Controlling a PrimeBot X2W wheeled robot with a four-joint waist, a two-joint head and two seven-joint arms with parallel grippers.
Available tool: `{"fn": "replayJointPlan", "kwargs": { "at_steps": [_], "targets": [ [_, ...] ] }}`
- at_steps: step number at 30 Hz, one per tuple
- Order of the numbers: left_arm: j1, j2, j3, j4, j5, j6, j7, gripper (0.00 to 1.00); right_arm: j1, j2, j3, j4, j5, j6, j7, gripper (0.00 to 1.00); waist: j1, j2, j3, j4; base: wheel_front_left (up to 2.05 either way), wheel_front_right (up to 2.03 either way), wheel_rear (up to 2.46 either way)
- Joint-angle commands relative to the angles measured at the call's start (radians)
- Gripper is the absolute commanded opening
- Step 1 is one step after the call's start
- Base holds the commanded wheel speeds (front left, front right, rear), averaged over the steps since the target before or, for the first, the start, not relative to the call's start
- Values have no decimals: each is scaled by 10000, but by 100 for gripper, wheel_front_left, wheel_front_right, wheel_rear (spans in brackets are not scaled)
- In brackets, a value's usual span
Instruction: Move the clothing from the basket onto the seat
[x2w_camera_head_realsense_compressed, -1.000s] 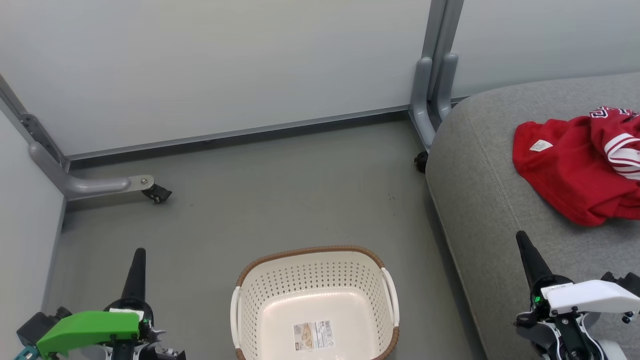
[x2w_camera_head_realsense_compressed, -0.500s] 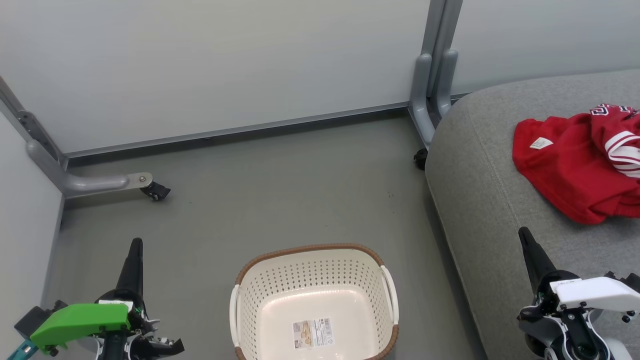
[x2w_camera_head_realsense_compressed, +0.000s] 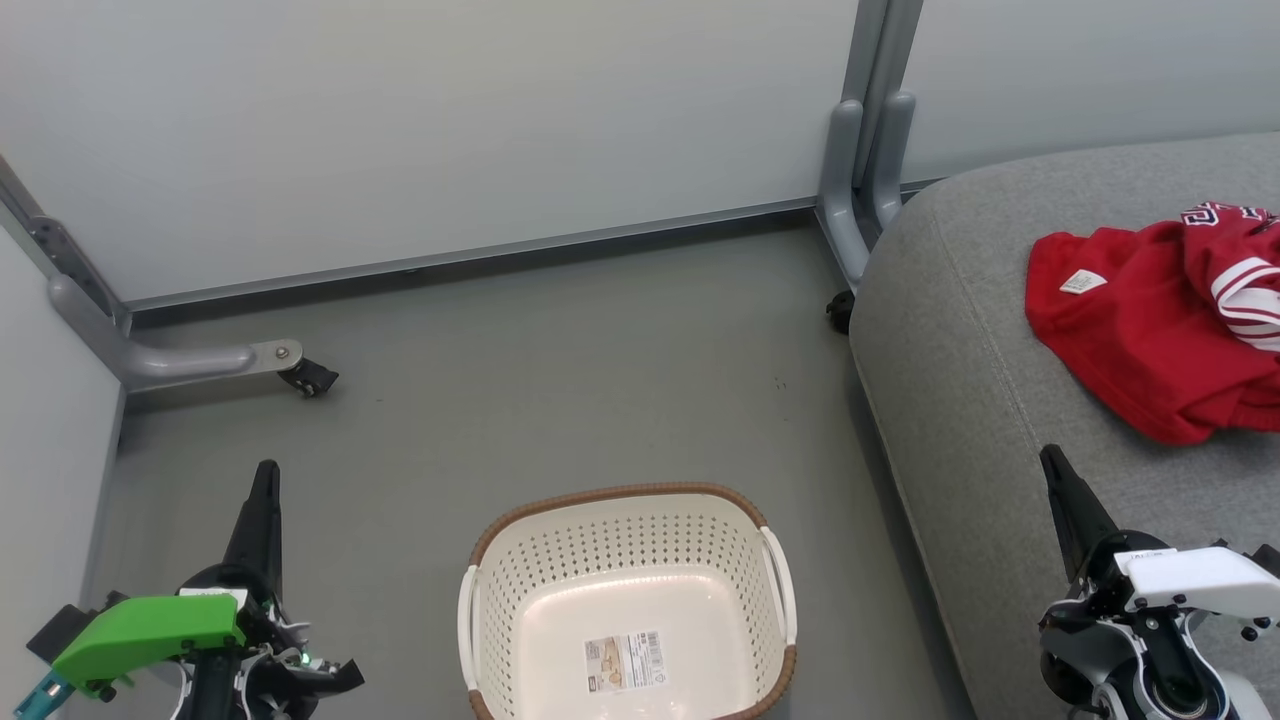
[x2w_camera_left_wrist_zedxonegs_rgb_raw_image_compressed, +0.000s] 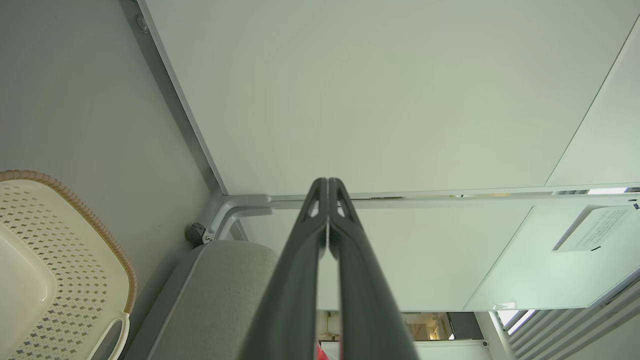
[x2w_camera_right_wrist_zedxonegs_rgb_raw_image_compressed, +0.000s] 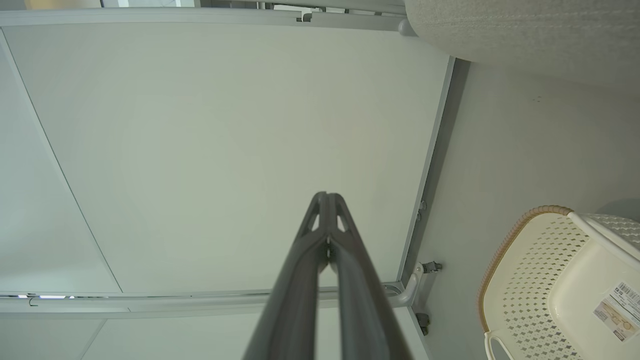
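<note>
- left gripper (x2w_camera_head_realsense_compressed: 265, 482): fingers pressed together, nothing between them. it sits low on my left and points up the head view over bare floor (x2w_camera_head_realsense_compressed: 560, 360). the left wrist view agrees: tips meet, with a hairline slit below them.
- right gripper (x2w_camera_head_realsense_compressed: 1050, 462): closed and empty too, tips touching. it hangs over the near edge of the seat (x2w_camera_head_realsense_compressed: 950, 400), well short of the clothing (x2w_camera_head_realsense_compressed: 1140, 330).
- basket (x2w_camera_head_realsense_compressed: 620, 493): on the floor between my arms, near the seat's left flank but apart from it. there is a label (x2w_camera_head_realsense_compressed: 625, 662) on its floor and no cloth. handles (x2w_camera_head_realsense_compressed: 778, 590) sit left and right in the head view. the near end is cut off, so i can't be sure of its long axis.
- clothing: one red heap on the seat, well apart from the basket, running off the right edge of the view.
  - long axis roughly across the view, dipping toward me at the right.
  - white tag (x2w_camera_head_realsense_compressed: 1081, 283) near the left end; striped trim (x2w_camera_head_realsense_compressed: 1245, 300) and lettering toward the right.
  - i can't split the jersey from the shorts.
- step, my judgement: the transfer looks done, with both arms parked.
- next: no grasp is called for. i'd keep both arms clear of the basket and seat. the heap's far right is out of frame, so i can't confirm that it all lies on the cushion.
</note>
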Motion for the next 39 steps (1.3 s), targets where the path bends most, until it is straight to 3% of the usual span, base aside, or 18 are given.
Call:
{"fn": "replayJointPlan", "kwargs": {
  "at_steps": [1, 39],
  "targets": [
    [-171, 4, 42, 13, -67, -57, 33, 0, -100, 7, -37, 34, 61, -3, 7, 0, 0, 0, 0, 0, 0, 0, 0],
    [-164, -96, 168, 15, 91, -54, 138, 0, -111, 67, -135, 39, -59, -3, 107, 0, 0, 0, 0, 0, 0, 0, 0]
  ]
}}
